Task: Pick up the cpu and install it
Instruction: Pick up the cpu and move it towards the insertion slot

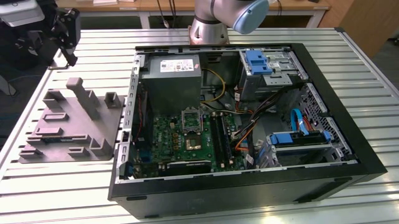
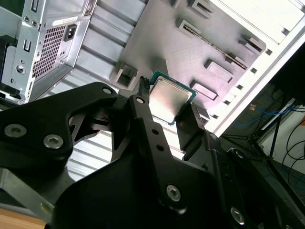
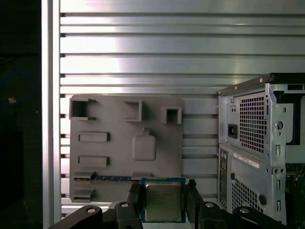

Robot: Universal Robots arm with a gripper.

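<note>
Silvery-grey metal tops the cpu (image 3: 162, 200), a thin square chip with a green edge, and the gripper (image 3: 163, 202) has it pinched. In both wrist views a black finger (image 3: 135, 196) presses on each of two opposite sides, so the jaws are closed on the chip and nothing else. In the second wrist view the cpu (image 2: 169, 98) sits tilted between the fingers (image 2: 143, 98), metal face toward the camera, with the gripper's black links and bolts filling the foreground.

Beyond the chip lies the grey tray (image 3: 109, 124), flat on the table and well apart from the cpu, which hangs in the air touching only the fingers. The tray (image 2: 162, 43) carries upright posts and shallow rectangular pockets. A thin blue-green strip (image 3: 112, 178) lies along the tray's edge nearest the gripper.

Beside the tray stands the perforated metal back of the case (image 3: 252, 143).

In the exterior view the gripper (image 1: 68, 51) hangs at the upper left of the frame, above the slatted aluminium table (image 1: 62, 186). The tray (image 1: 74, 126) lies below it in the frame, at the exterior view's left. The open black case (image 1: 349, 154) takes the centre and the exterior view's right. Inside it the green motherboard (image 1: 181, 140) lies at centre with its square socket (image 1: 192, 139), and a grey power supply (image 1: 169, 84) sits just above the board in the frame. The arm's base (image 1: 209, 28) stands at top centre.
</note>
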